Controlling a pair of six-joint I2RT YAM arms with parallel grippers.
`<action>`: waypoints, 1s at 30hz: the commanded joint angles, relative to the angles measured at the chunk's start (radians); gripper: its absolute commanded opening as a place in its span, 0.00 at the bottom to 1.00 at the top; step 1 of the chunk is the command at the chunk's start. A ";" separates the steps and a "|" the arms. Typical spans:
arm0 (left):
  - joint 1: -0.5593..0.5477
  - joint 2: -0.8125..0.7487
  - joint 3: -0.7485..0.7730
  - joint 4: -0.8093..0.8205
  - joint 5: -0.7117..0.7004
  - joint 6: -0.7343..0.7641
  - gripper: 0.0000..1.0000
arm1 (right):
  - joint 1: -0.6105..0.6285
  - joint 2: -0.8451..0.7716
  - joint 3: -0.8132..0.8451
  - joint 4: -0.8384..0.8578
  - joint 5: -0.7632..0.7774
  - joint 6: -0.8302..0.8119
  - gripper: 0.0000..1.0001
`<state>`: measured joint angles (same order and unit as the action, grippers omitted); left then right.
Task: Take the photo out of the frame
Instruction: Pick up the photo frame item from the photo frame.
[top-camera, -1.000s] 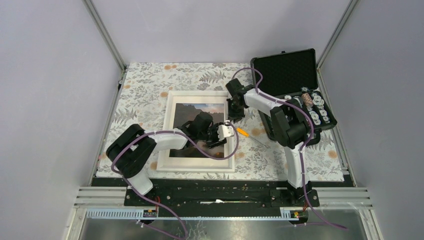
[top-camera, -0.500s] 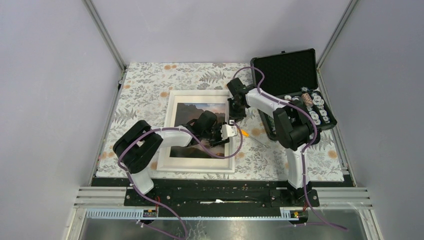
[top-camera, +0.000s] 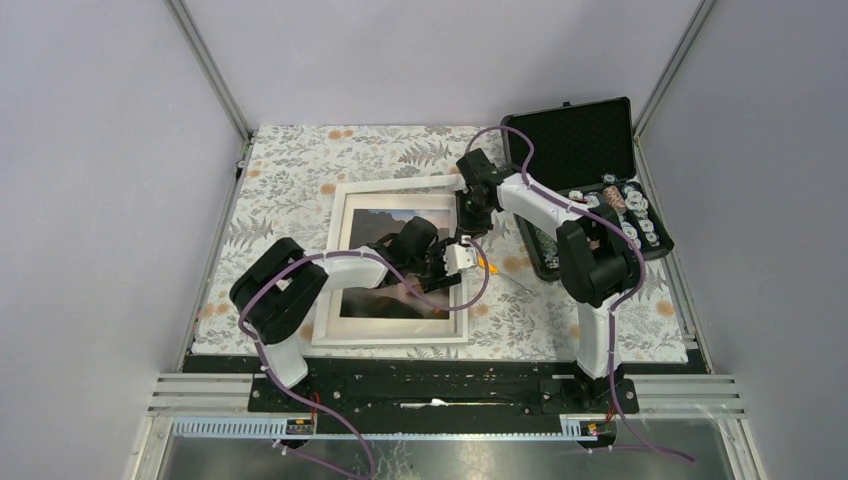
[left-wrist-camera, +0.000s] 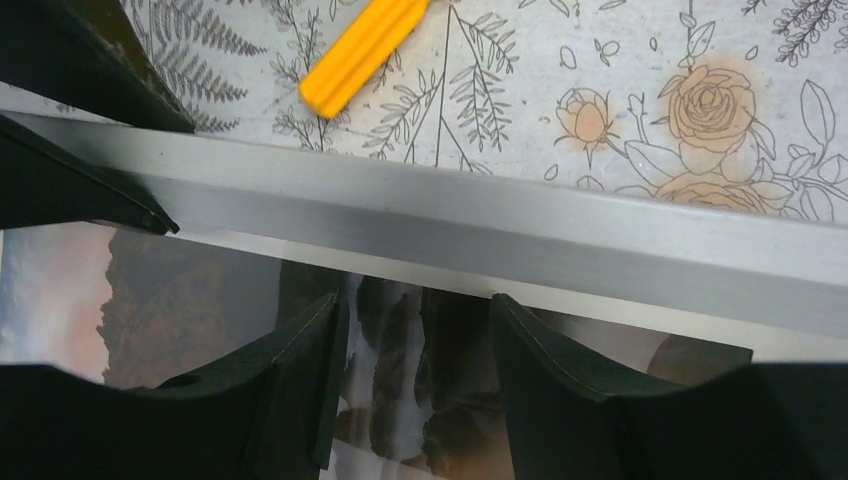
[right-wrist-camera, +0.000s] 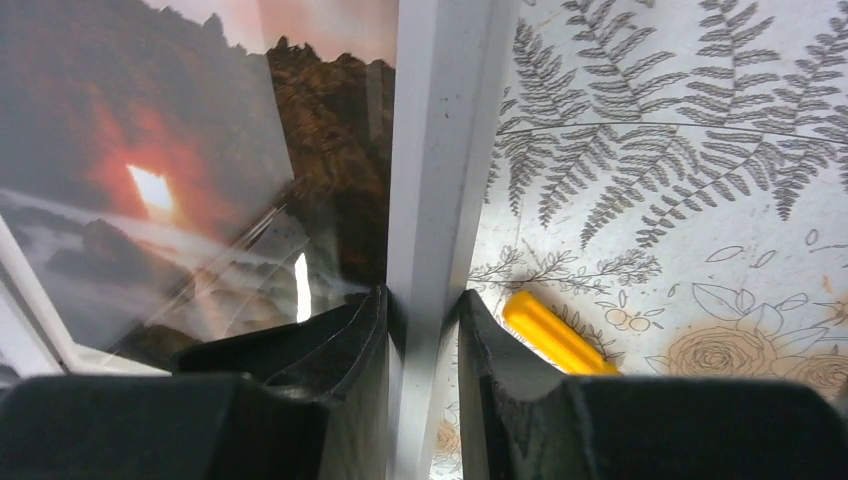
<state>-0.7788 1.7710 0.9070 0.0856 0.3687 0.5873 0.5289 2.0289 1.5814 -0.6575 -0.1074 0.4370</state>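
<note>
Currently my right hand (right-wrist-camera: 422, 300) is pinched narrow on the right rail of the frame (right-wrist-camera: 437, 150). One finger sits inside over the picture and the other outside over the floral cloth (right-wrist-camera: 650, 150). The rail runs straight up between them and the grip looks square.

My left hand (left-wrist-camera: 415, 320) is half-wide and holds nothing. Its fingers stand apart just inside the same rail, tips toward the picture surface.

The photo (right-wrist-camera: 150, 180), dark rock with an orange-red glow, lies face up inside the frame with a pale mat (top-camera: 345, 300) around it. The surface shows reflections, and I cannot tell whether a glazing sheet covers it.

From above, the frame (top-camera: 395, 330) lies on the cloth left of the black case (top-camera: 570, 140). Its top edge runs skewed, so I judge the far right corner, where my right hand holds, to be raised a little. An orange tool (top-camera: 484, 264) lies on the cloth just beside the rail's outer side.

Step in hand, as I read it: the right hand tips or steadies the frame while the left gets ready to take the print. The photo is not yet out.

Next move calls for:
- The left hand must find a free edge of the print.
- It should come in low and shallow.
- It should close on the print alone, not the mat.
- The right hand must hold firm so the frame cannot slide.
</note>
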 joint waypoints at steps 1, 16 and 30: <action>0.015 -0.082 0.001 -0.080 -0.026 -0.027 0.62 | -0.008 -0.084 0.051 0.006 -0.151 -0.011 0.00; 0.136 -0.610 -0.031 -0.974 0.159 0.307 0.75 | -0.038 -0.042 0.057 0.009 -0.198 0.025 0.00; 0.025 -0.595 -0.249 -0.914 -0.006 0.255 0.81 | -0.040 -0.038 0.026 0.012 -0.213 0.043 0.00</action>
<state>-0.7315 1.1713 0.6949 -0.8604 0.3840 0.8299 0.4942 2.0258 1.5867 -0.6674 -0.2546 0.4534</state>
